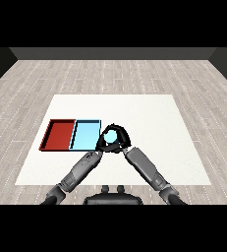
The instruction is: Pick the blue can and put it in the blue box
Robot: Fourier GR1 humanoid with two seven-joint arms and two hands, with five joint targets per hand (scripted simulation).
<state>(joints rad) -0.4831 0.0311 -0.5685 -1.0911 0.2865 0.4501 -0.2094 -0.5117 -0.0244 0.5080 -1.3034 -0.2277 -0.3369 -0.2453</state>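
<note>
The blue can (112, 135) shows as a pale blue disc just right of the light blue tray (85, 136), near the table's middle. My right hand (124, 140) curls round the can from the right and over its far side. My left hand (100, 143) sits tight against the can's left side, at the blue tray's right edge. The two black hands run together around the can, so most of the can's body is hidden. I cannot see whether the can rests on the table or is lifted.
A red tray (58, 134) lies directly left of the blue tray, touching it. Both trays hold nothing. The white table (149, 113) extends far to the right and behind the hands.
</note>
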